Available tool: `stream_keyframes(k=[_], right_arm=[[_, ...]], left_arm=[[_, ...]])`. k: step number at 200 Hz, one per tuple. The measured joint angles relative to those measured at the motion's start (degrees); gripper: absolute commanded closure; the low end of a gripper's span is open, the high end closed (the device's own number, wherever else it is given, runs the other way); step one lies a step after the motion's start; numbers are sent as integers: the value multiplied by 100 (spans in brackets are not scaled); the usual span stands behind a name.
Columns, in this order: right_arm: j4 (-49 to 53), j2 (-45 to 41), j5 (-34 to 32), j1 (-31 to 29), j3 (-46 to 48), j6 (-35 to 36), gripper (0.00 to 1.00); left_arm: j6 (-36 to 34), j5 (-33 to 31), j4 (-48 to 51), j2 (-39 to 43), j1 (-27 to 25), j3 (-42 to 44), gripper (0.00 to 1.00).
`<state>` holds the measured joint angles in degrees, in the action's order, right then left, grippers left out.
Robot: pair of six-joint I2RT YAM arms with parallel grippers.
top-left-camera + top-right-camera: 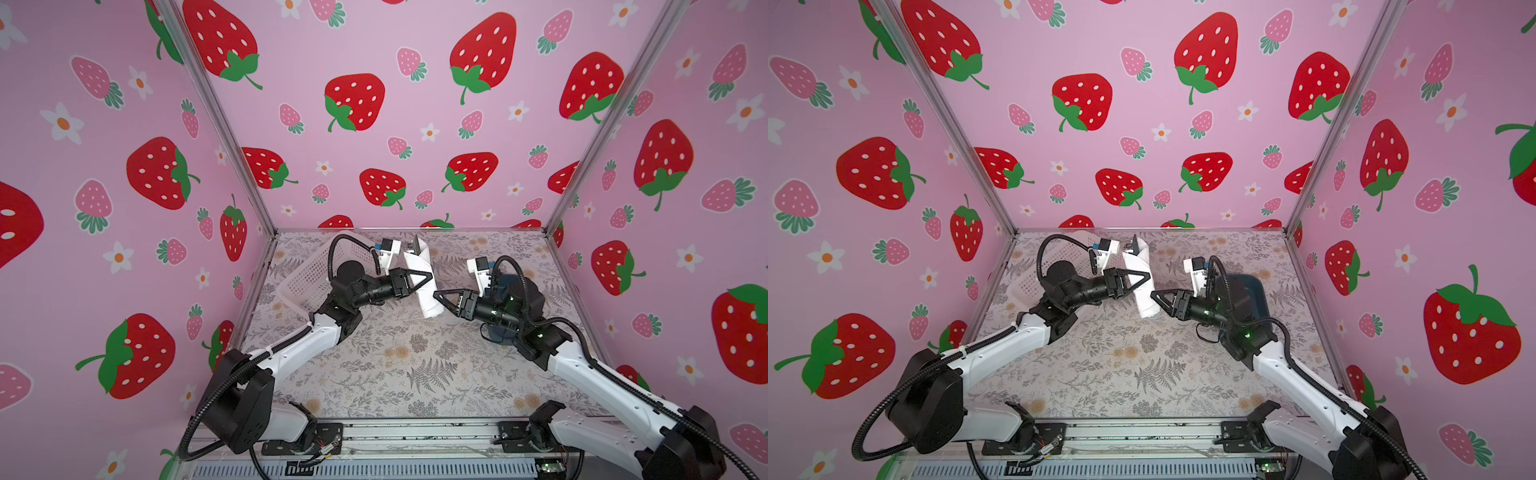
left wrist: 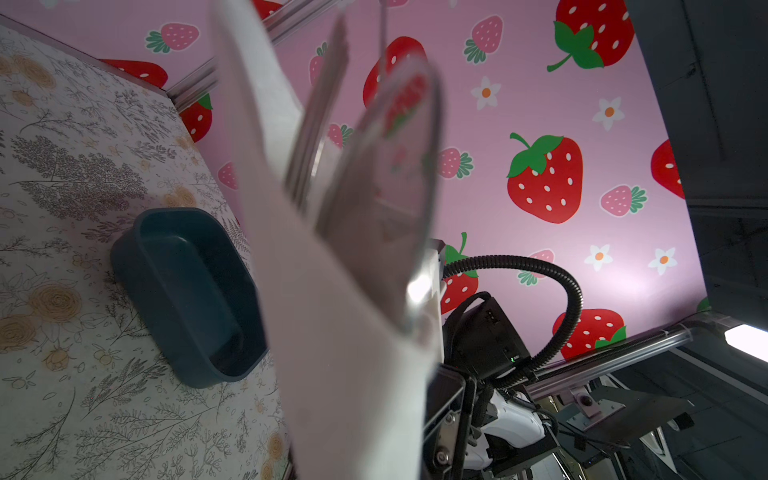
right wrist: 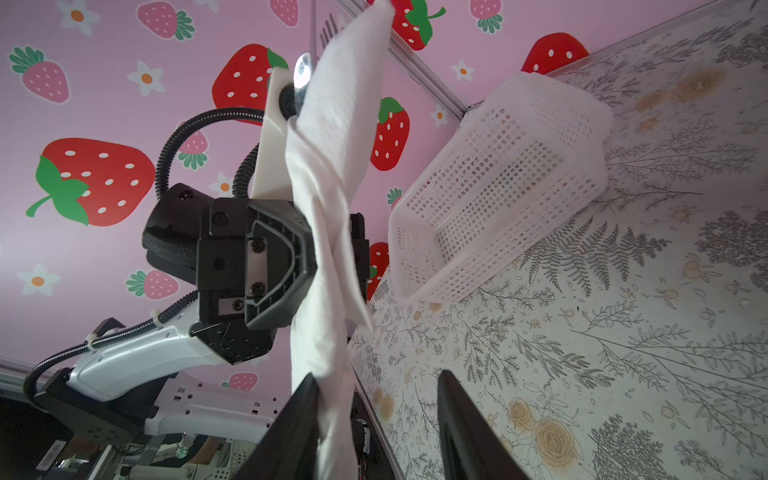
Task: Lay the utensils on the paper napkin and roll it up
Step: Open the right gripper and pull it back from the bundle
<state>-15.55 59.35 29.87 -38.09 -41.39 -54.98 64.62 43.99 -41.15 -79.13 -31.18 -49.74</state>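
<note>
- The left gripper (image 1: 428, 279) is clamped across the middle of the rolled napkin (image 1: 419, 259) and holds it tilted, up off the table (image 1: 415, 374).
- The right gripper (image 3: 374, 376) is at the roll's lower end with its jaws apart. One finger brushes the paper, but nothing is gripped.
- The utensils (image 2: 374, 166) sit inside the roll with their heads poking out of the top end. The blur makes it hard to say how many there are.
- To do this step well, I judge the left squeeze should stay firm so nothing slides out below. The right gripper should tuck in the loose flap (image 3: 353, 291) before the roll is set down.
- Round about, a white basket (image 1: 307, 274) sits at the back left behind the left arm, and a dark blue tub (image 1: 1246, 286) lies under the right arm.
- In the way, the left wrist camera mount sits close beside the utensil heads, and the tub probably crowds any low swing of the right arm.
</note>
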Motion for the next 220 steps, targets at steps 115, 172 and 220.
stream_keyframes(k=[115, 172, 220], right_arm=[[435, -323, -490, 103, 2, -361, 50], [588, -400, -496, 157, 4, -267, 41], [970, -476, -603, 302, -15, 116, 36]], left_arm=[[-50, 37, 623, 190, 11, -44, 90], [-164, 61, 890, 313, 50, -111, 91], [-129, 140, 863, 313, 470, -116, 91]])
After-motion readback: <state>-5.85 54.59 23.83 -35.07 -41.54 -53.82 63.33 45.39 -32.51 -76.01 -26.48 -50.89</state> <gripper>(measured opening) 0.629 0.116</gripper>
